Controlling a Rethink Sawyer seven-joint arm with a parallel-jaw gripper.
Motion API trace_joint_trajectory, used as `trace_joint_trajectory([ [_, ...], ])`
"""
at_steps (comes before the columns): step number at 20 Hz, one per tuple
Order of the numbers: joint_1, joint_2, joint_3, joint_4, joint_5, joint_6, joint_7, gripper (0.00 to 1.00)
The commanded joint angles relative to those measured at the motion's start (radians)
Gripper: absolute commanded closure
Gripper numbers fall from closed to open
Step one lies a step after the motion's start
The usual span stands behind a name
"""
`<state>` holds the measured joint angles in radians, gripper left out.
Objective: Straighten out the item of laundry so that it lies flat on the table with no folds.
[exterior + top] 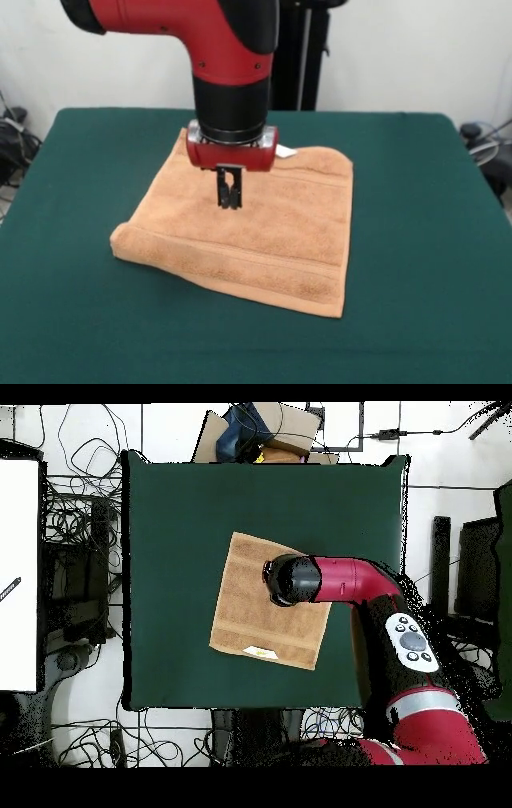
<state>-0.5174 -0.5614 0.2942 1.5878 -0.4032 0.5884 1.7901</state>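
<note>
The tan towel (264, 232) (woven bands, white tag (285, 151)) is lying on the dark green table (416, 240); the arm (216, 48) is showing red and black.

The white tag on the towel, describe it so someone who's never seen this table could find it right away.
Start at the dark green table and find the tan towel at its middle. Go to the towel's edge nearest the robot's pedestal. The small white tag sticks out there, just beside the red gripper, the only white patch on the cloth.
</note>
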Motion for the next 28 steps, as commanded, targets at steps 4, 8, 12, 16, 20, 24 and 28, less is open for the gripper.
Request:
trace_joint_trajectory([
  [4, -0.009, 0.121, -0.064, -0.002, 0.025, -0.123, 0.175, 1.00],
  [8, 0.011, 0.165, -0.092, -0.018, 0.009, -0.175, 0.187, 1.00],
  [12, 0.023, 0.188, -0.108, -0.031, 0.020, -0.199, 0.184, 1.00],
  [16, 0.043, 0.200, -0.120, -0.032, 0.040, -0.191, 0.181, 1.00],
  [20, 0.082, 0.177, -0.128, 0.032, 0.084, -0.208, 0.238, 1.00],
  [24, 0.150, 0.119, -0.143, 0.123, 0.156, -0.222, 0.319, 1.00],
  [28, 0.186, 0.086, -0.144, 0.196, 0.230, -0.251, 0.370, 1.00],
])
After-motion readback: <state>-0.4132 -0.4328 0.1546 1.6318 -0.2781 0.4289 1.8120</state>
